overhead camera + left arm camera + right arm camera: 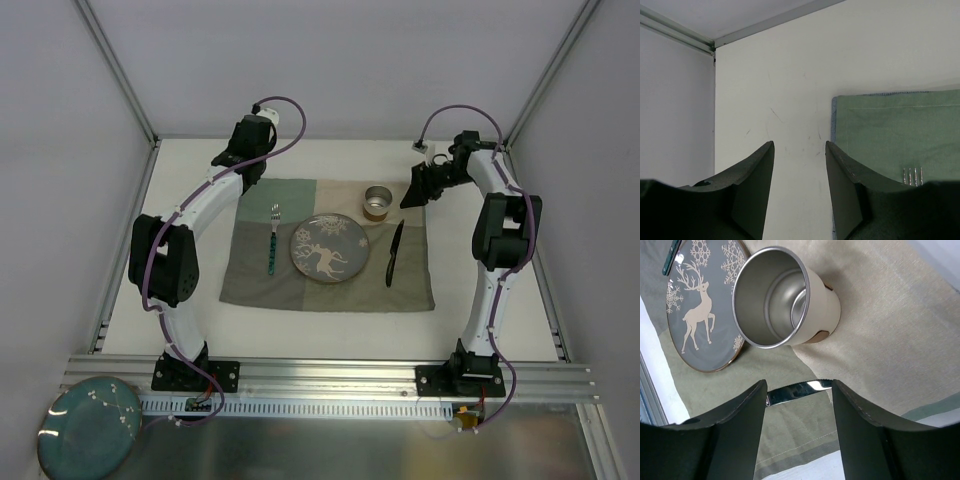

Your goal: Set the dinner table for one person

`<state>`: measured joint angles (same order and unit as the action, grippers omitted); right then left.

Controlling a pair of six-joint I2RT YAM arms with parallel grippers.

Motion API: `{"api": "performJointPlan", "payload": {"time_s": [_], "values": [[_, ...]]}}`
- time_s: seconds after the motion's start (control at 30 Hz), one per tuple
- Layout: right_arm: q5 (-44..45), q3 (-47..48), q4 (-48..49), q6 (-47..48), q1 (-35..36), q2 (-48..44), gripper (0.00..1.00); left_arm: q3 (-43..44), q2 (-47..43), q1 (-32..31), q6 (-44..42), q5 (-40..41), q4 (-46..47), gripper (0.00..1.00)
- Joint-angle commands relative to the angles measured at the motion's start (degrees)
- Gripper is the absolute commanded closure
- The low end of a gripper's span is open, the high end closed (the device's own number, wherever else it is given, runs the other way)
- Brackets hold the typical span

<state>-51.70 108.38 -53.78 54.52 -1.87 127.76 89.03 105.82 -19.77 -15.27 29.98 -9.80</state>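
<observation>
The white desk (330,325) fills the floor of the framed cell, running from the arm bases out to the far wall. A green-and-beige patchwork mat (260,285) lies at its middle. At the mat's centre sits a grey plate (328,249) printed with a pale deer and snowflakes.

Taking the plate as the dial in the top view, a fork (273,240) with a teal handle lies at 9 o'clock, tines toward the far wall and apart from the rim. A dark knife (394,255) lies at 3 o'clock, roughly parallel to the fork. A cream cup (377,201) with a steel inside stands mouth up at 1 o'clock on the beige patch.

The left end effector (799,145) hangs at 11 o'clock over bare desk just off the mat's far left corner. Its fingers are spread with nothing between them, and the fork tines show at the edge of its wrist view.

The right end effector (799,385) sits at 3 o'clock of the cup, near it but not touching. Its fingers are also spread and hold nothing. In its wrist view the knife blade crosses the gap, lying on the mat beneath.

A second, teal plate (88,425) rests off the desk at 7 o'clock, on the metal ledge beside the left arm base.
</observation>
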Motion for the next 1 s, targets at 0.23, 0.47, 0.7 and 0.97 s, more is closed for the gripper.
{"api": "performJointPlan", "payload": {"time_s": [0.23, 0.47, 0.7, 0.97], "values": [[-2.7, 1.42, -2.03, -2.32, -0.5, -3.56, 0.41, 0.35, -0.79, 0.35, 2.0, -1.85, 0.14, 0.55], [0.54, -12.56, -4.31, -2.14, -1.21, -20.34, 0.82, -1.4, -3.6, -0.09, 2.26, -3.96, 0.22, 0.54], [6.78, -25.21, -5.02, 0.49, -1.91, -40.12, 1.0, -8.08, -9.66, -0.09, -4.83, -4.49, 6.52, 0.53], [13.47, -48.76, 5.5, 10.6, -0.6, -59.63, 1.0, -27.15, -17.31, -0.09, -19.09, -4.49, 27.19, 0.52]]}}
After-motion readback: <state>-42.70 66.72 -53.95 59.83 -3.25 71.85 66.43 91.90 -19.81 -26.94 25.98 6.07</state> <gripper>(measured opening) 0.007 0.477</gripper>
